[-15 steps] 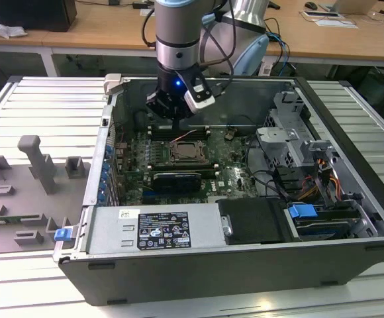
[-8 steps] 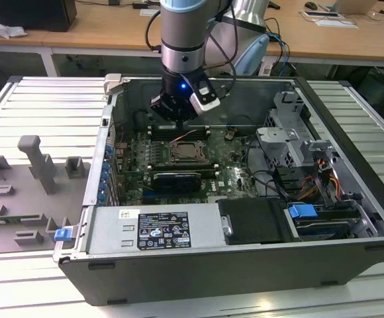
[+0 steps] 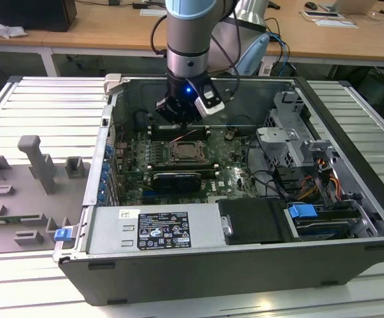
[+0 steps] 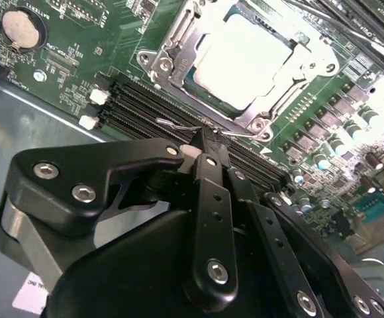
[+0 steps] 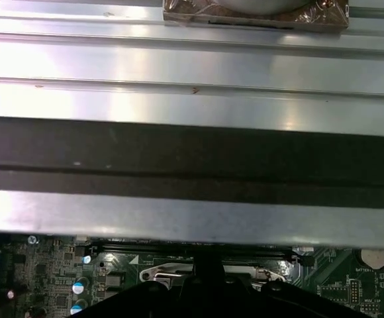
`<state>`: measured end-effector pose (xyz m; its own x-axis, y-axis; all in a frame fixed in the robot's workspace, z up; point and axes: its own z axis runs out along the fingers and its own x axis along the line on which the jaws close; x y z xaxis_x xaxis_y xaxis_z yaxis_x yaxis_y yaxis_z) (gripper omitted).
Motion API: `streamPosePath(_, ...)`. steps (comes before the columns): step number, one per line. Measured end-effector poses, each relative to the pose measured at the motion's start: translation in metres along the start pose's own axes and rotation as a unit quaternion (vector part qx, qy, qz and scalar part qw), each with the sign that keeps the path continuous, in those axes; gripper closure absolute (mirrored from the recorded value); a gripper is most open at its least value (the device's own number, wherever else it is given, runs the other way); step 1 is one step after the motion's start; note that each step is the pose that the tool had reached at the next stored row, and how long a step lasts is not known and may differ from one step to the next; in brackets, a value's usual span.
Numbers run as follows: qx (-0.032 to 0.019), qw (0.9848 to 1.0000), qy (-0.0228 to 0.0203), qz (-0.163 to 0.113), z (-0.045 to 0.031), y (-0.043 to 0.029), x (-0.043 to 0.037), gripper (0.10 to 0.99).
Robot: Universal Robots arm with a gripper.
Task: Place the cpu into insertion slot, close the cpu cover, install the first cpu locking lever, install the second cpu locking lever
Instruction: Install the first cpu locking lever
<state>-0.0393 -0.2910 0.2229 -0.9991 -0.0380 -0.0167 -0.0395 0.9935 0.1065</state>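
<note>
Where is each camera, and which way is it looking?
Exterior view: stands off the arm, above the open computer case, looking down at the green circuit board; the arm and gripper hang over the memory slots beside the cpu.
Second wrist view: rides on the arm, looking past the black fingers at the cpu under the cpu cover.
First wrist view: rides on the arm, facing the case wall above the board.
Both wrist views share the socket and the memory slots.
</note>
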Motion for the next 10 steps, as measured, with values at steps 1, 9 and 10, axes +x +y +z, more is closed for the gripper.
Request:
streamPosePath(1,0.0,1.0,0.0,0.0,0.0004,-0.0001,-0.0009,0.98)
streamPosePath(9,0.0,1.0,0.0,0.0,0.0056,-0.0005,-0.012,0.98)
streamPosePath(10,0.0,1.0,0.0,0.0,0.007,-0.0005,-0.0142,0.98)
